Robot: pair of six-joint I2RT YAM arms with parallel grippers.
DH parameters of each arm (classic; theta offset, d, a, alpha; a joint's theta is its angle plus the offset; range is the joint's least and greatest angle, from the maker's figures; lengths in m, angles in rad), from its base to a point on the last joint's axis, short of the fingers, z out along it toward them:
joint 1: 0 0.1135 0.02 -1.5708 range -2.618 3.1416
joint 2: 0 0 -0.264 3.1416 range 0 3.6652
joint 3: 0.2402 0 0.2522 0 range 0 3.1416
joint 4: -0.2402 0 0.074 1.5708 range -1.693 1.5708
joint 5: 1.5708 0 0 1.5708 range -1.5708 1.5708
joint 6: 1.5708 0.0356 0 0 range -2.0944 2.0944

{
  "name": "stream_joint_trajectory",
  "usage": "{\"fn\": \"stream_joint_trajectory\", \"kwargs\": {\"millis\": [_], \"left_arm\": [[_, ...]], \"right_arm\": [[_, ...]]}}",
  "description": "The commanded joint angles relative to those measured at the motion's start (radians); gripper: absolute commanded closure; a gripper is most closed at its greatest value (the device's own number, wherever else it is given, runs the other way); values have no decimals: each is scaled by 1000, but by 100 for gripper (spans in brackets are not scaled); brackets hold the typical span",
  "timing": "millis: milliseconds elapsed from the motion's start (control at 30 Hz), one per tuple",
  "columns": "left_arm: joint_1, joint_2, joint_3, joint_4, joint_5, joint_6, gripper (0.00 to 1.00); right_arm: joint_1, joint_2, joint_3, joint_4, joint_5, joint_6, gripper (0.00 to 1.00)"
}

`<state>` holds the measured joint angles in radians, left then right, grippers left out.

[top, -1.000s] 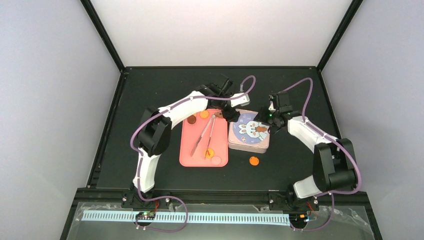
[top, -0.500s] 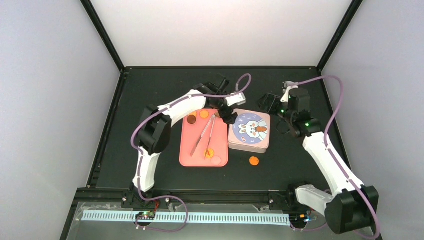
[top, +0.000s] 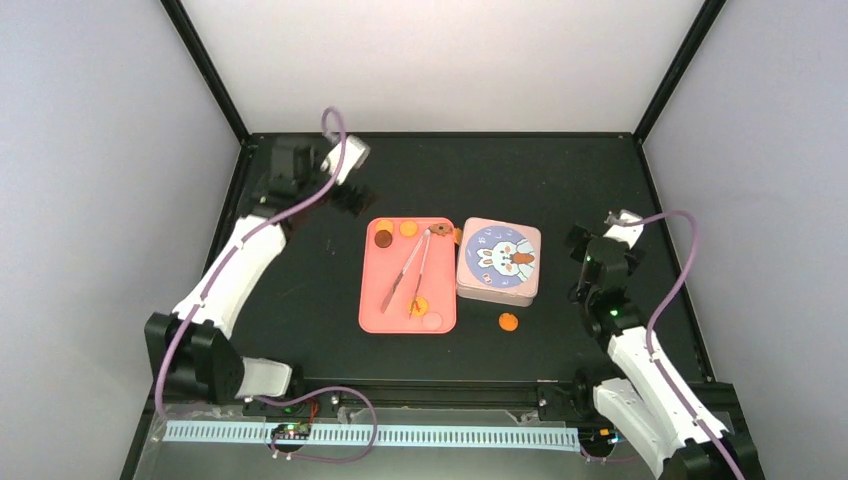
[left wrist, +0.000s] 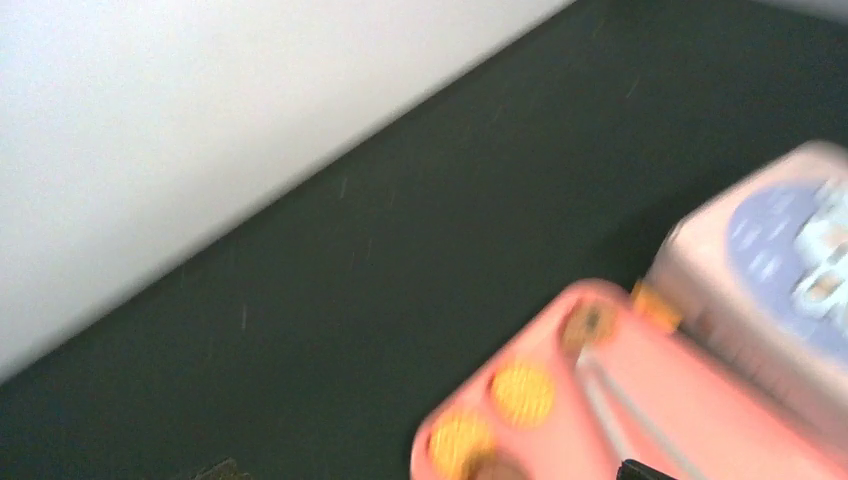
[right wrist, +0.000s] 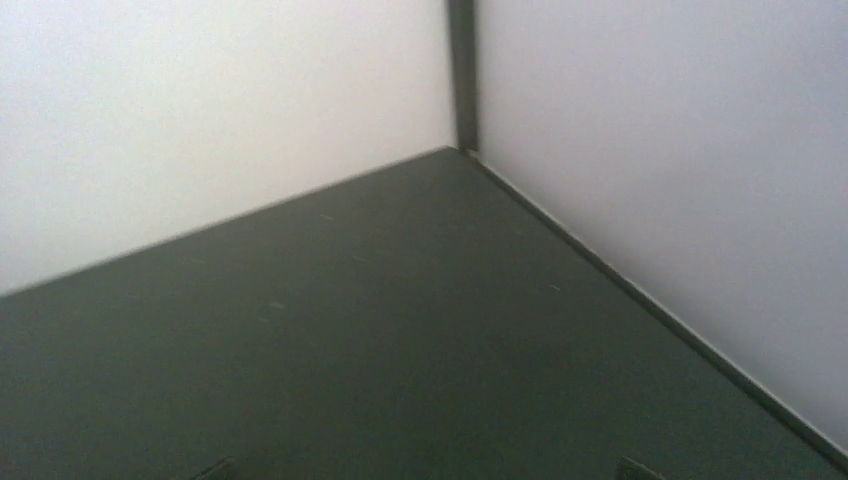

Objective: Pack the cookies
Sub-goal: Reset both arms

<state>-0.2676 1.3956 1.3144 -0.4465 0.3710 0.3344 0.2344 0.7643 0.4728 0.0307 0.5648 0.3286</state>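
Most cookies (top: 408, 228) lie on the pink tray (top: 375, 300), inward of the left tool (top: 350, 196), while one stray orange cookie (top: 509, 321) sits on the table (top: 300, 300) beside the tin (top: 498, 262), nearer the right tool (top: 580, 243); both tools are released, not clenched

The tray (top: 380, 302) and the tin (top: 499, 262) sit side by side at mid-table, hardly a gap between. Tongs (top: 410, 268) lie across the tray, one cookie (top: 508, 321) loose before the tin; bare table (top: 300, 290) flanks both.
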Motion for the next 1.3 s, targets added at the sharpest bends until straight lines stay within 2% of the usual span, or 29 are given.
{"fn": "stream_joint_trajectory", "kwargs": {"millis": [0,67,167,300,400,533,600,733,833,933,967,1033,1067,1100,1133,1167,1267], "left_arm": [[142,-137,-427,402,-26,-23,1],[190,-183,-586,541,-53,2,1],[232,-179,-732,682,-100,56,1],[297,-137,-757,719,-49,-67,1],[317,-107,-824,860,-47,-86,1],[329,-96,-833,898,-57,-139,1],[329,-99,-863,991,-55,-170,1],[329,-56,-883,1108,-59,-234,1],[325,-1,-953,1341,-32,-221,1],[322,-35,-953,1276,-38,-218,1],[308,-43,-983,1306,-64,-216,1],[302,34,-1100,1632,-31,-193,1],[294,42,-1122,1694,-48,-188,1],[289,7,-1102,1587,-62,-184,1],[286,-29,-1055,1451,-90,-196,1],[287,-12,-1028,1410,-87,-200,1],[289,13,-1051,1506,-83,-192,1]], "right_arm": [[-2,9,-102,219,288,-64,0],[-6,41,-123,244,295,-61,0],[-7,104,-143,313,291,-60,0],[-11,169,-197,468,281,-77,0],[-14,215,-236,570,264,-107,0],[-21,261,-297,734,211,-118,0],[-29,298,-330,842,206,-118,0],[-51,377,-315,929,120,-154,0],[-69,428,-292,979,30,-244,0],[-109,481,-299,1050,-22,-238,0],[-119,513,-300,1088,-39,-235,0],[-139,557,-277,1095,-148,-274,0],[-139,589,-266,1085,-249,-305,0],[-139,639,-264,1144,-295,-330,0],[-140,654,-255,1134,-290,-334,0],[-141,645,-227,1062,-266,-317,0],[-186,645,-201,1017,-319,-279,0]]}}
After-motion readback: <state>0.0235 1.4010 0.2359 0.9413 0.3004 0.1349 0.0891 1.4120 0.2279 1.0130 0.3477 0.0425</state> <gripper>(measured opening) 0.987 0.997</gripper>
